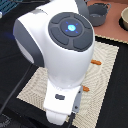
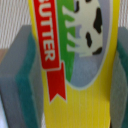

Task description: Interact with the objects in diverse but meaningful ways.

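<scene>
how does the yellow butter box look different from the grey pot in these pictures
The yellow butter box is flat-faced and printed, with a red banner reading BUTTER and a black-and-white cow; the grey pot is round, plain and unprinted. The box fills the wrist view, between the gripper's grey pads; the pot sits small at the far edge of the exterior view, away from the arm. The box does not show in the exterior view. Nothing shared is plain.

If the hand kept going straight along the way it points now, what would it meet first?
Most likely the beige placemat under the held yellow butter box: the box fills the wrist view directly ahead, between the grey-green fingers. Whether it is already touching the mat is unclear, and the arm hides this in the exterior view.
</scene>
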